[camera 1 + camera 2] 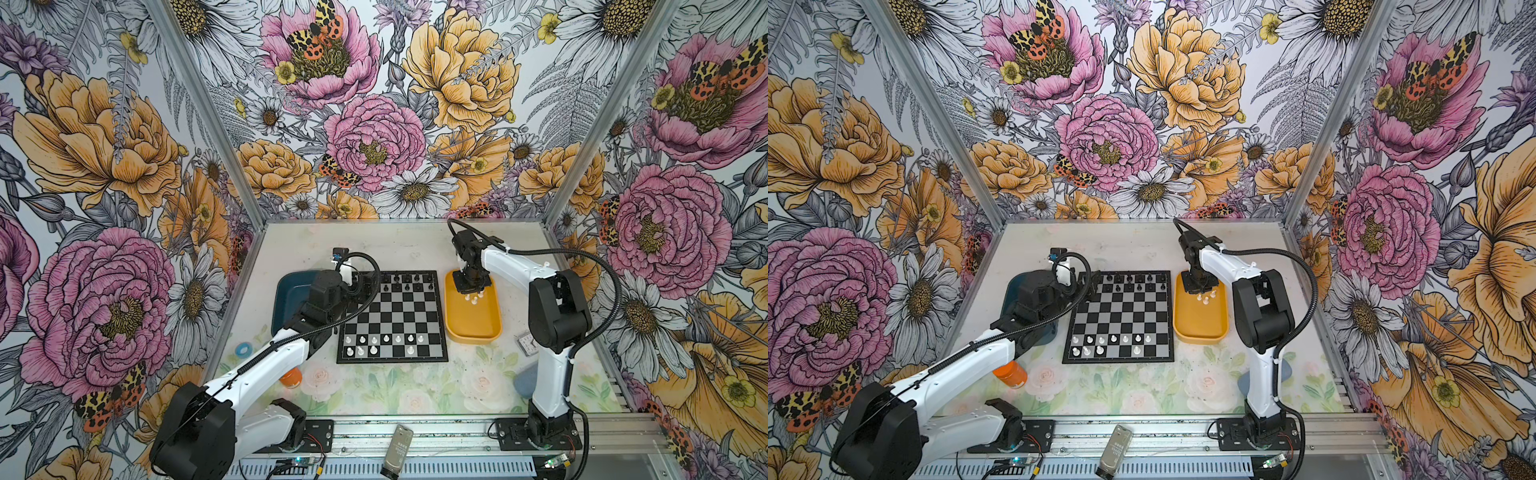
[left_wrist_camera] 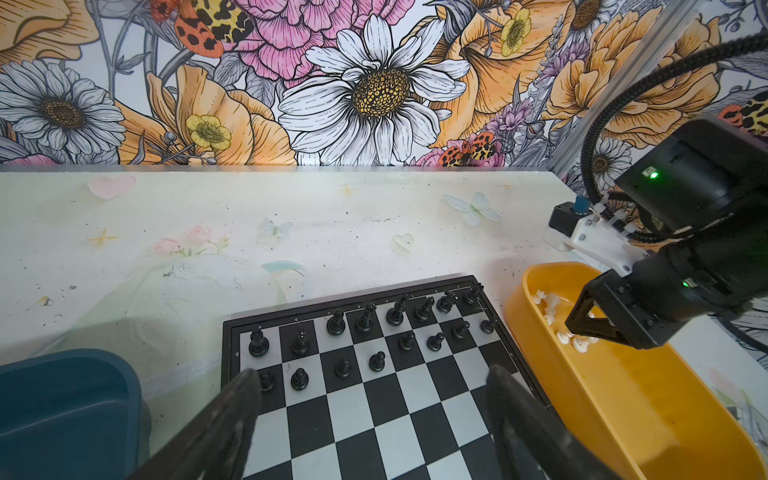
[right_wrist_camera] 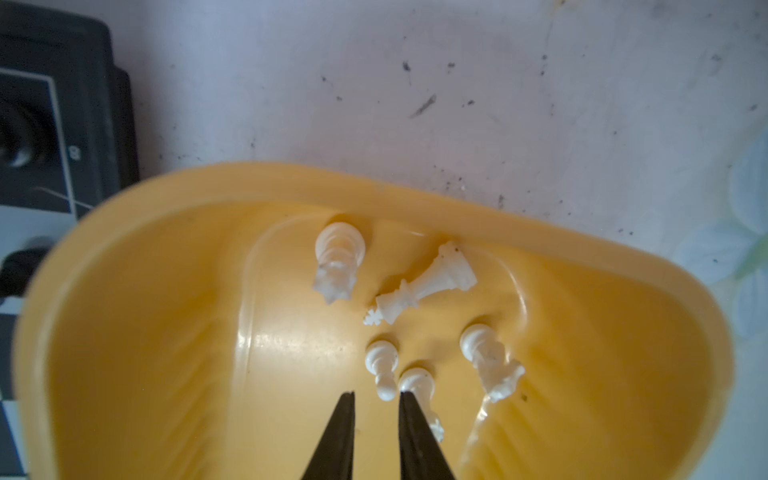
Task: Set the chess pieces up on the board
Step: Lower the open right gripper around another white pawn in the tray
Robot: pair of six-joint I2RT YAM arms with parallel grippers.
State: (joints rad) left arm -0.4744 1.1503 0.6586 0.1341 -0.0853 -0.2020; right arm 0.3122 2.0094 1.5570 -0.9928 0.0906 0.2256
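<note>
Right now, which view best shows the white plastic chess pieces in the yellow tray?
Right wrist view: white plastic chess pieces lie close, shapes clear. Both top views show specks; left wrist view, the right claw covers some.

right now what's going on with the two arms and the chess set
The right gripper hangs low in the yellow tray, jaws narrowly apart and empty, beside five white chess pieces lying there. The left gripper hovers open over the board near the black pieces. Other white pieces already stand on the near rows.
</note>
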